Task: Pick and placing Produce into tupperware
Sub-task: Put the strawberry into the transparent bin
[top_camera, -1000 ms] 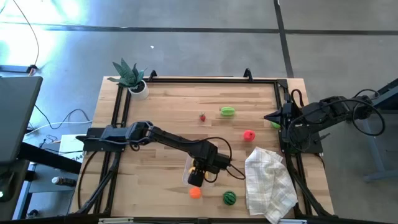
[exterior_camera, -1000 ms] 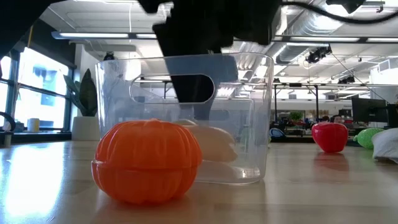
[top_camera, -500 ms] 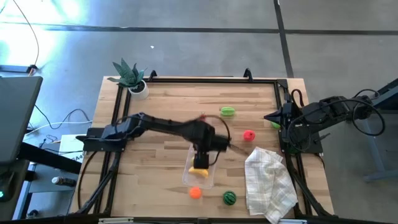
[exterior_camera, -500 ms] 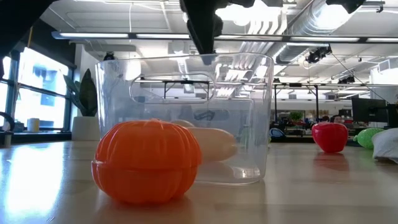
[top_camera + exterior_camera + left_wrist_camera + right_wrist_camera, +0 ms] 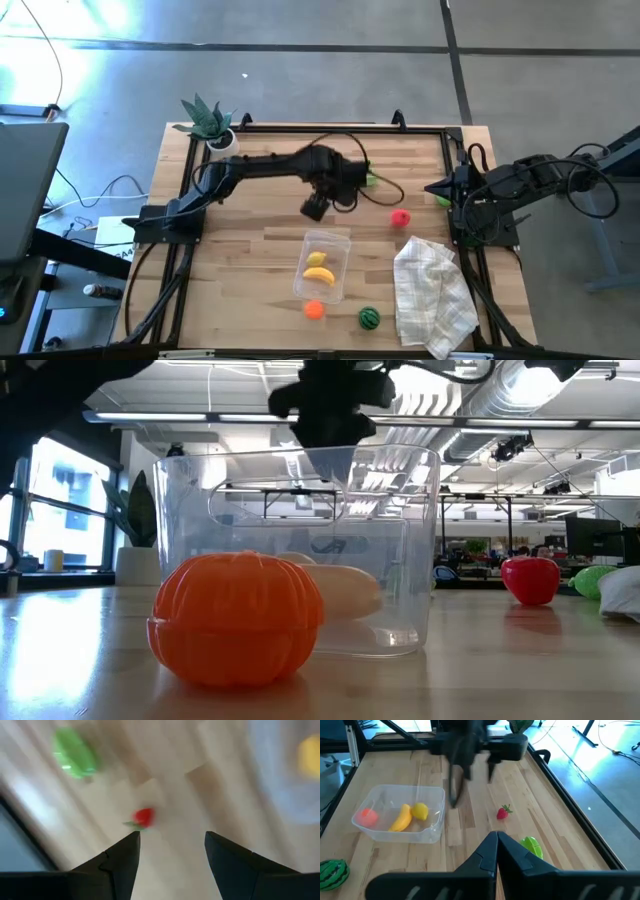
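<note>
High view had the left gripper [image 5: 322, 205] raised over the middle of the table, between the tupperware [image 5: 322, 266] and the far rail, its fingers spread apart and holding nothing. Left wrist view looked down past those parted fingers [image 5: 120, 857] at a small red strawberry [image 5: 143, 817] on the bare wood, with a green fruit [image 5: 74, 756] farther off. The clear tub sat toward the near edge, and a banana [image 5: 318, 275] and a lemon [image 5: 316, 259] lay inside it. An orange [image 5: 314, 309] rested just outside the tub's near end, a striped watermelon [image 5: 369, 318] beside it near the white cloth [image 5: 432, 292]. A red fruit [image 5: 400, 217] lay apart on the table, to the right of the tub. The right gripper [image 5: 437, 188] waited at the right rail, fingers pressed together, empty.
</note>
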Available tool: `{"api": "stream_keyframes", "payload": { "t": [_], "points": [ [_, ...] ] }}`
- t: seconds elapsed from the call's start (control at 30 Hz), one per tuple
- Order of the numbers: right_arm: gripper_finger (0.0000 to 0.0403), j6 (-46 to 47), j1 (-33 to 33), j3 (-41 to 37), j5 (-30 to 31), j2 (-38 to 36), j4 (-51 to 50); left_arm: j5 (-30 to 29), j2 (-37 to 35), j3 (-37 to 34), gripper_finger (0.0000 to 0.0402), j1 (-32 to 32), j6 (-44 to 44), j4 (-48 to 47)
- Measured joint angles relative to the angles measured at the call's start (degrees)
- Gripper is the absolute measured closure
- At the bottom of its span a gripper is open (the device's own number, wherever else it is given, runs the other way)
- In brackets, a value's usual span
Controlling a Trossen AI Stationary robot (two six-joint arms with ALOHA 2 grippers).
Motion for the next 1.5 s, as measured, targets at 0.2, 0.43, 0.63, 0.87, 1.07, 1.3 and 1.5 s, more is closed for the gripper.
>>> {"api": "stream_keyframes", "payload": {
  "t": [0.2,0.43,0.63,0.87,1.07,1.3,1.5],
  "points": [
    [0.0403,0.0,0.0,0.0,0.0,0.0,0.0,-1.2,0.1,0.0,0.0190,6.6,10.1,3.8],
    [0.0403,0.0,0.0,0.0,0.0,0.0,0.0,7.6,0.2,-2.8,0.0190,11.6,22.2,4.8],
    [0.0403,0.0,0.0,0.0,0.0,0.0,0.0,8.0,0.2,-9.3,0.0190,11.9,33.8,5.5],
    [0.0403,0.0,0.0,0.0,0.0,0.0,0.0,7.6,0.2,-14.7,0.0190,11.5,37.4,11.3],
    [0.0403,0.0,0.0,0.0,0.0,0.0,0.0,7.7,0.2,-17.5,0.0190,11.5,38.7,17.2],
    [0.0403,0.0,0.0,0.0,0.0,0.0,0.0,8.3,0.2,-20.4,0.0190,11.1,40.0,19.2],
    [0.0403,0.0,0.0,0.0,0.0,0.0,0.0,8.8,0.7,-20.6,0.0190,10.5,40.0,20.5]
  ]
}}
